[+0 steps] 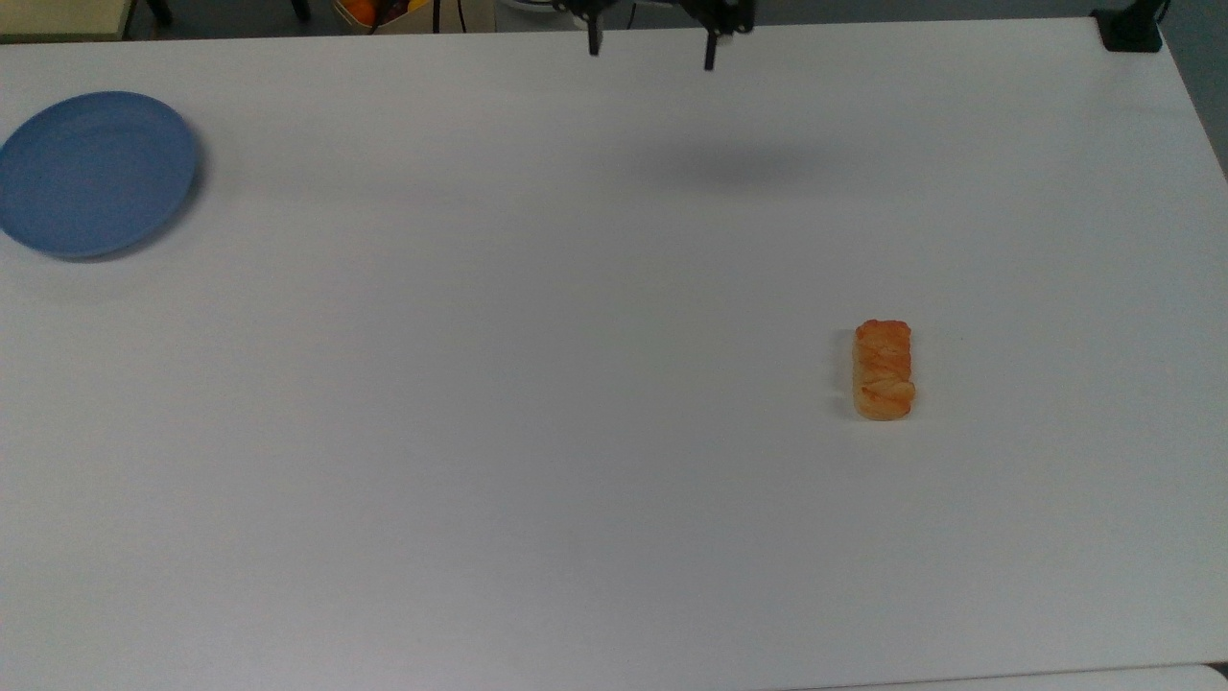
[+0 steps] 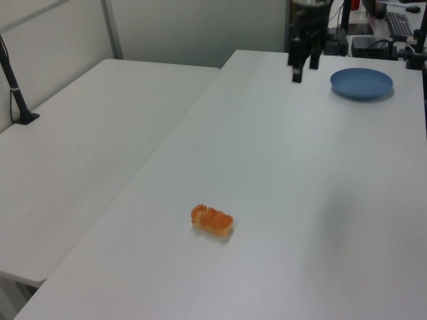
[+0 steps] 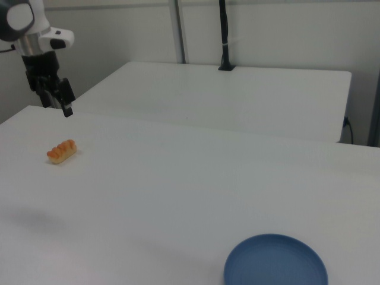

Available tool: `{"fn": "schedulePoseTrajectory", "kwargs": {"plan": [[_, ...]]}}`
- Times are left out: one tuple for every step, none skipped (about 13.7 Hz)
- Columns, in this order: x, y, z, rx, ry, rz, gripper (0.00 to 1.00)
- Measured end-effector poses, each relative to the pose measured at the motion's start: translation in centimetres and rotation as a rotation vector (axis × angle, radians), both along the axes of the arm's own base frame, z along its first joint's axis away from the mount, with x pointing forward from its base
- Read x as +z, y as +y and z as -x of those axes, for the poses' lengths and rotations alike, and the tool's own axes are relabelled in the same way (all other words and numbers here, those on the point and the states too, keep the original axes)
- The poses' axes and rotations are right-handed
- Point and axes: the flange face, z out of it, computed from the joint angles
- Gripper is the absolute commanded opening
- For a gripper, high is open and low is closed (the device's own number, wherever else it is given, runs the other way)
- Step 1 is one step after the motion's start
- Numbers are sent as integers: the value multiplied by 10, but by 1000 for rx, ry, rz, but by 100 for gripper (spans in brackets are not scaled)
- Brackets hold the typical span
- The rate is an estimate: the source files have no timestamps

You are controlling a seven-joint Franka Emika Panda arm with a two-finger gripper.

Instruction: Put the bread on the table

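- Small oblong golden-orange braided bread roll (image 1: 884, 370) lies flat on the large plain white matte table (image 1: 537, 403), toward the top view's right, long axis running up-down in the top view.
- In the left view the bread (image 2: 212, 221) sits near the table's (image 2: 300, 200) left edge, low in the frame; in the right view the bread (image 3: 62, 151) sits far left on the table (image 3: 178, 190).
- Nothing touches the bread; bare table all around it.
- Black two-finger gripper (image 1: 652, 48) is at the top edge of the top view, up off the table near its far edge, well apart from the bread; two dark fingertips (image 1: 595, 43) hang down with a wide gap between them, so the pincer is spread apart and holds nothing.
- A soft dark shadow (image 1: 739, 171) falls on the table below and to the top view's right of the gripper.
- Left view: gripper (image 2: 301, 67) hangs above the far end of the table, near the plate, fingers pointing down.
- Right view: gripper (image 3: 64, 107) is above and just behind the bread, under the white arm segment (image 3: 35, 27), not in contact with it.
- Round blue plate (image 1: 94, 173) rests on the table at the top view's far left, nothing on it, well apart from the bread; it shows at the left view's upper right (image 2: 361, 83) and the right view's bottom edge (image 3: 276, 261).
- A second white table (image 2: 87, 147) stands beside the main one, on the left view's left, with a black post (image 2: 13, 80) on it.
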Motion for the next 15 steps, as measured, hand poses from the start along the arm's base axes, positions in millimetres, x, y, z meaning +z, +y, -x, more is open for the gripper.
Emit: {"fn": "schedulePoseTrajectory", "kwargs": {"plan": [[10, -15, 8, 6, 16, -2, 100], [18, -31, 14, 9, 28, -5, 100], [25, -46, 19, 8, 31, -14, 100], [30, -60, 24, 2, 28, -26, 100], [32, -73, 28, -6, 28, -34, 100], [32, -82, 31, -8, 31, -37, 100], [26, -90, 33, -5, 42, -37, 100], [22, -93, 33, 9, 50, -37, 100], [18, -96, 32, 32, 55, -38, 100], [15, -98, 30, 52, 53, -40, 100], [12, -99, 27, 73, 40, -41, 100], [10, -99, 23, 99, 24, -42, 100], [8, -97, 20, 126, 8, -43, 100], [4, -92, 15, 165, -10, -42, 100], [2, -88, 12, 188, -20, -42, 100]]}}
